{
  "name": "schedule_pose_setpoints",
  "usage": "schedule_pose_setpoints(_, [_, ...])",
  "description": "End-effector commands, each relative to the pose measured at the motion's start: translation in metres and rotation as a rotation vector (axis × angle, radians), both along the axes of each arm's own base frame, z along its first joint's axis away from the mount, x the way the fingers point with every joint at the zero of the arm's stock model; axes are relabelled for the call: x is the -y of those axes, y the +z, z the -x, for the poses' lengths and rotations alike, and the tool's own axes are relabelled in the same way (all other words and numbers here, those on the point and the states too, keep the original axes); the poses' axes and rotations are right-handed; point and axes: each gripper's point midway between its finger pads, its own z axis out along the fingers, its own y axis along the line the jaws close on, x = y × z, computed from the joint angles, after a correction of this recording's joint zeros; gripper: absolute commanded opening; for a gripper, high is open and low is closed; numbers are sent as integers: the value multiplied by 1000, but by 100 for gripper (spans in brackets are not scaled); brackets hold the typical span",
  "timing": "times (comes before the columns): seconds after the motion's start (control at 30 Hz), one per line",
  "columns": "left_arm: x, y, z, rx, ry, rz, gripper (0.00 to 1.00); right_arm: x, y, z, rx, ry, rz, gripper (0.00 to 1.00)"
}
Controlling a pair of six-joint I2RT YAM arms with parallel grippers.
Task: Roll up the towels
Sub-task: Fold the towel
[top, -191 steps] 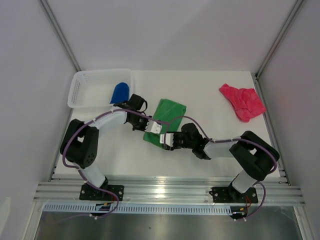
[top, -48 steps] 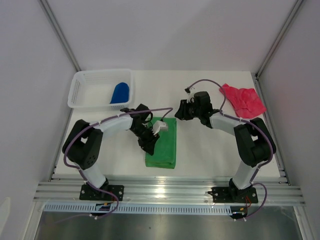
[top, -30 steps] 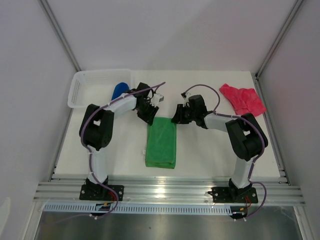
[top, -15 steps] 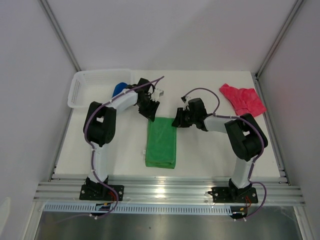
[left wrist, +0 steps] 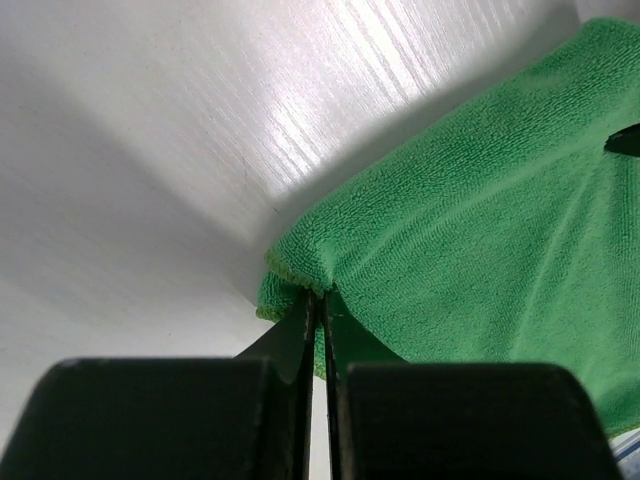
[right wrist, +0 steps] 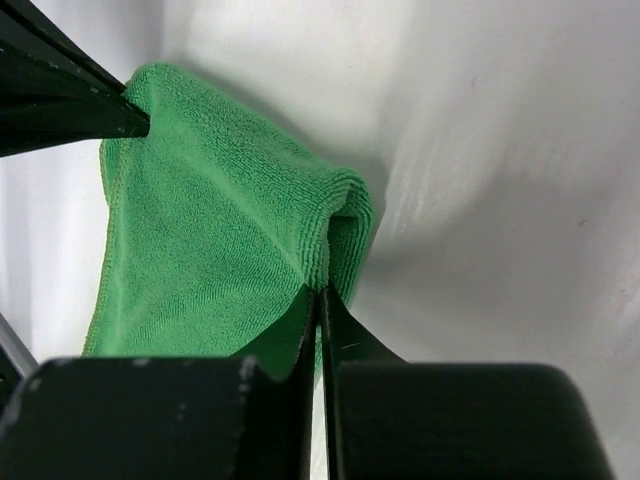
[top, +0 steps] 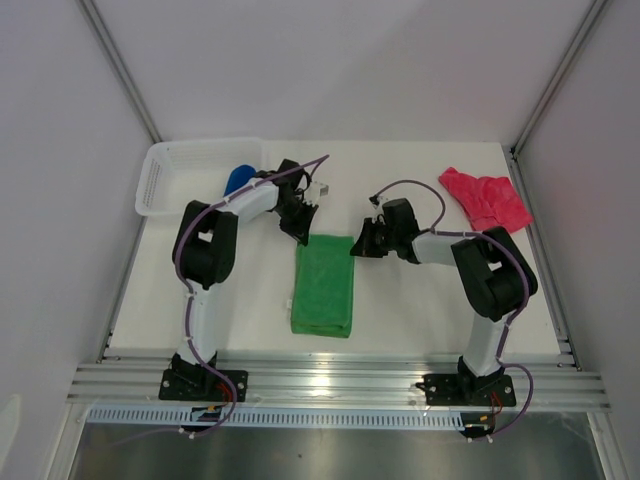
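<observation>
We find the middle towel (top: 322,285) on the table (top: 420,320), reaching from both grippers back toward the arm bases. The left gripper (top: 303,233) pinches its far left corner and the right gripper (top: 355,248) its far right corner. Left of the left gripper stands the basket (top: 160,175) with a second towel (top: 238,182) inside. A third towel (top: 487,203) lies right of the right gripper, well apart.

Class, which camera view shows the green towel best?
Top external: the whole green towel lies in view, a long folded strip. The left wrist view shows one far corner pinched in the left gripper; the right wrist view, the other in the right gripper.
</observation>
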Motion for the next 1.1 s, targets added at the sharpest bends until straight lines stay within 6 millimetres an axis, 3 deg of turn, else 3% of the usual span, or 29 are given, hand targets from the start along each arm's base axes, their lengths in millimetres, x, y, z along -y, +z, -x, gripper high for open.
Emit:
schedule_pose_setpoints(0.0, [-8, 11, -10, 43, 40, 10, 1, 9, 12, -14, 20, -47, -50, 0])
schedule_pose_setpoints(0.13, [-17, 15, -11, 58, 60, 11, 1, 10, 14, -19, 25, -51, -61, 0])
schedule_pose_setpoints(0.17, [-17, 15, -10, 57, 57, 16, 1, 8, 16, -19, 24, -40, -68, 4])
schedule_pose_setpoints(0.2, [-15, 15, -9, 52, 52, 25, 1, 7, 18, -20, 29, -36, -69, 18])
schedule_pose_setpoints(0.23, [-14, 16, -7, 44, 47, 34, 1, 7, 17, -19, 17, -31, -60, 23])
schedule_pose_setpoints(0.3, [-13, 17, -5, 39, 47, 40, 1, 9, 23, -26, 30, -39, -38, 32])
schedule_pose_setpoints(0.43, [-19, 20, -3, 54, 59, 22, 1, 26, 36, -13, 21, -78, 44, 41])
schedule_pose_setpoints(0.53, [-28, 19, -1, 72, 73, 11, 1, 34, 39, 25, -17, -61, 128, 43])
schedule_pose_setpoints(0.6, [-30, 18, 0, 76, 77, 8, 1, 26, 25, 69, -99, -1, 158, 43])
schedule_pose_setpoints(0.67, [-30, 19, 1, 76, 75, 9, 1, 16, 29, 101, -140, 27, 147, 42])
schedule_pose_setpoints(0.7, [-31, 18, 1, 75, 78, 5, 1, 21, 19, 122, -191, 28, 161, 43])
schedule_pose_setpoints(0.73, [-32, 18, 1, 75, 78, 4, 1, 20, 28, 131, -190, 23, 138, 42])
schedule_pose_setpoints(0.83, [-34, 19, 4, 75, 82, 6, 1, 18, 24, 166, -281, 0, 99, 43])
schedule_pose_setpoints(0.93, [-34, 19, 6, 78, 78, 7, 1, 7, 29, 187, -312, -2, 43, 43])
schedule_pose_setpoints(1.07, [-35, 21, 5, 85, 76, 5, 1, 0, 27, 192, -318, 2, 37, 43])
